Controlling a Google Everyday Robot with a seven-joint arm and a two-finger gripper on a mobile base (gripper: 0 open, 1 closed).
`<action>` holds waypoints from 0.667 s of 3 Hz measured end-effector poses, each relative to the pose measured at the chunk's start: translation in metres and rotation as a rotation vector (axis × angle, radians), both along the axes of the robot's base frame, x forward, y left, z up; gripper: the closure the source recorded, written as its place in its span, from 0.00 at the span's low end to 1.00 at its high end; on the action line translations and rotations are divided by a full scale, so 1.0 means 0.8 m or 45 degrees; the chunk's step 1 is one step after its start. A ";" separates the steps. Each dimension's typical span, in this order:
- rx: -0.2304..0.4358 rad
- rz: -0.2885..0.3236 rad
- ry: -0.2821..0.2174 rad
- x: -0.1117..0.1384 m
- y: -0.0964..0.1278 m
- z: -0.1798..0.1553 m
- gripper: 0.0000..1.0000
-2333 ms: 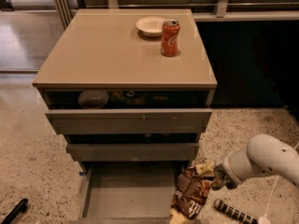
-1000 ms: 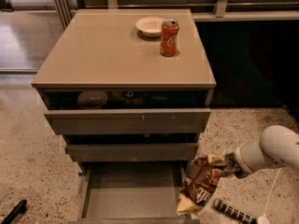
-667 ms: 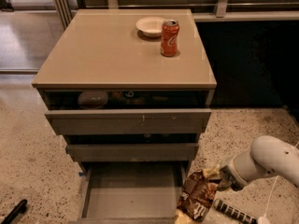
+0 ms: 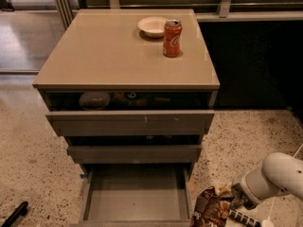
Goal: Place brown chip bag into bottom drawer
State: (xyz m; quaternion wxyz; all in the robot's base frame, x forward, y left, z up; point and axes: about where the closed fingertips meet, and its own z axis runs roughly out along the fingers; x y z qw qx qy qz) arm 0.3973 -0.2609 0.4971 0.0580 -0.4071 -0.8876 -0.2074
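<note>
The pincer [image 4: 232, 197] is hanging low at the right, just past the right side of the cabinet. It is squeezing together on the cream top end of the brown chip bag [image 4: 210, 211]. The white arm [image 4: 277, 176] is reaching in behind it from the right edge.

The bag is dangling under the pincer, a bit tilted. It is sitting just outside the right wall of the bottom drawer [image 4: 137, 193], not over it yet. Its low end is running off the bottom of the view, so I cannot tell if it is touching the floor [image 4: 28, 141].

The bag is looking light, soft and crinkly. It is shiny, so I think it may be slippery. The chips inside could be breaking if the squeeze is too hard. The flat crimped end is the best place to be holding it, and that is where the pincer is gripping now.

The bottom drawer is standing pulled out. I think the bag is needing to go left, over the wall, then down.

A black ridged thing [image 4: 244, 218] is lying on the floor by the bag.

Higher up, two grey drawers [image 4: 130, 122] are sitting partly open. On the tabletop [image 4: 109, 51] an orange can [image 4: 172, 31] and a small white bowl [image 4: 152, 26] are sitting near each other.
</note>
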 end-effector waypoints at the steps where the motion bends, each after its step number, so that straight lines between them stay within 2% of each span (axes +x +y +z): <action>1: 0.000 -0.039 0.000 -0.012 -0.016 0.000 1.00; 2: -0.002 -0.037 0.016 -0.013 -0.012 -0.010 1.00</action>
